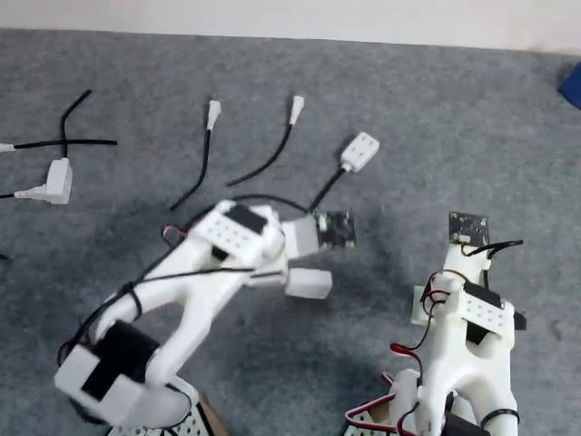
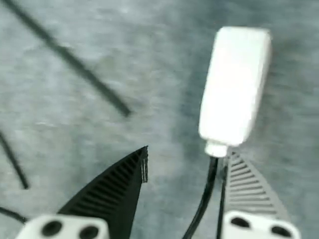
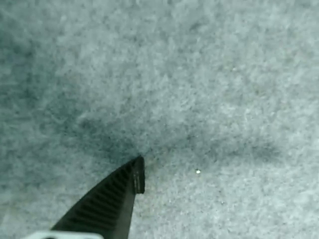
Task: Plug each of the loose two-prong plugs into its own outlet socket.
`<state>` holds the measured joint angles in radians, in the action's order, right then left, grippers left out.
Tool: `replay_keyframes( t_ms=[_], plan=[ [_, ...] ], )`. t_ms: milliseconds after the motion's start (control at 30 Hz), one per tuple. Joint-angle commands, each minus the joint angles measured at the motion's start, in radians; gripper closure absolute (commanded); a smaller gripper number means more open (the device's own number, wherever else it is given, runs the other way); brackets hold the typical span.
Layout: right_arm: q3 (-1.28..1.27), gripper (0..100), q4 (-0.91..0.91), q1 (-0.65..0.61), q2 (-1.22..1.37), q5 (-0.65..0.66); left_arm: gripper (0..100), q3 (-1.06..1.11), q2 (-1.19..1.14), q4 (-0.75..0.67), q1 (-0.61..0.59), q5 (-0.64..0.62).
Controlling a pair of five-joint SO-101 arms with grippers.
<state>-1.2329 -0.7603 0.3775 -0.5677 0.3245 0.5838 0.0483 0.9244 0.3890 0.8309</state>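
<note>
A white outlet socket (image 1: 360, 152) lies on the grey carpet at the back centre, its black cord running toward my left arm. In the left wrist view a second, nearer socket (image 2: 234, 87) sits just ahead of my left gripper (image 2: 187, 167), which is open, with the cord passing between its fingers. Two loose white plugs (image 1: 213, 113) (image 1: 296, 109) on short black cords lie further back to the left. My right gripper (image 3: 209, 169) hovers over bare carpet at the right, one dark finger (image 3: 117, 201) showing with nothing against it.
Another white socket block (image 1: 56, 182) with a cord lies near the left edge, beside a looped black cable (image 1: 68, 136). A blue object (image 1: 572, 84) touches the right edge. Carpet (image 1: 454, 136) at the back right is bare.
</note>
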Motion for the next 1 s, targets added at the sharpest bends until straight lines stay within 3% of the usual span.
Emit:
replay_keyframes(
  t_ms=[0, 233, 433, 700, 833, 967],
  plan=[
    [-0.002, 43.0, -0.002, -0.007, -0.025, 0.012, 77, -0.142, -0.070, 0.031, -0.061, 0.034],
    [-0.002, 43.0, -0.002, -0.010, -0.025, 0.012, 77, -0.332, -0.300, 0.087, -0.071, 0.037],
    [-0.002, 43.0, -0.002, -0.010, -0.025, 0.014, 77, -0.369, -0.384, 0.140, -0.091, 0.040],
    [0.010, 43.0, -0.002, -0.013, -0.025, 0.008, 77, -0.406, -0.355, 0.212, -0.289, 0.026],
    [0.108, 43.0, -0.056, -0.120, -0.013, 0.003, 77, -0.484, -0.255, 0.308, -0.407, -0.078],
    [0.305, 43.0, -0.226, -0.243, -0.012, -0.104, 77, -0.478, -0.136, 0.430, -0.447, -0.101]
  ],
)
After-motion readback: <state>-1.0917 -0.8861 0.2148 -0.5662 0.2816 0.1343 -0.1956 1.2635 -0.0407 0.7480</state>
